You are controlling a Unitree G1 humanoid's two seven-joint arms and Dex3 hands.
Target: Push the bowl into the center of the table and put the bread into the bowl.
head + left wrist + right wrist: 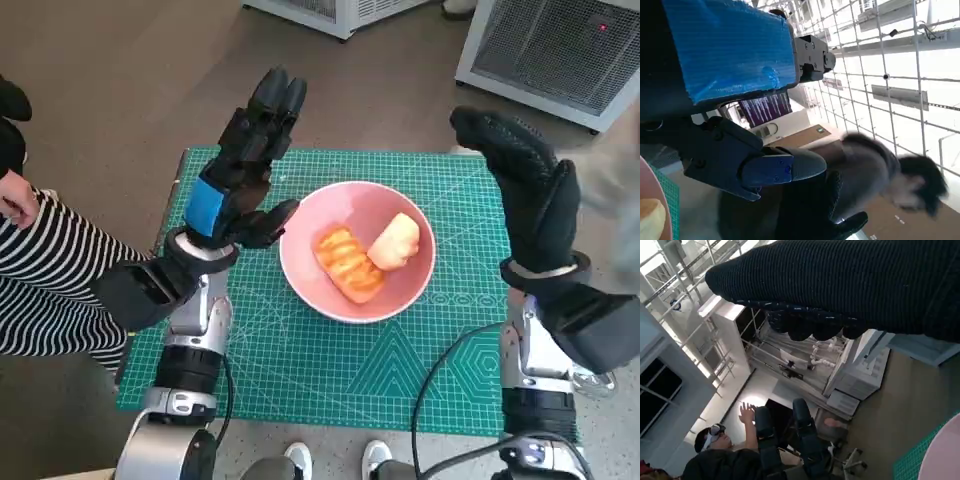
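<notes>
Green cutting mat (pixel 330 370) on table, nearest; pink bowl (pixel 318 290) near its centre, holding bread (pixel 349 262) and a paler piece (pixel 396 242); left hand (pixel 243 165) and right hand (pixel 525 185) raised either side, fingers extended, holding nothing; task looks complete; best to withdraw both clear of the rim.

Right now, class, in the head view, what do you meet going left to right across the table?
Blue-taped black left hand → grilled orange bread piece → pale bread roll, both in the pink bowl → black-gloved right hand.
</notes>
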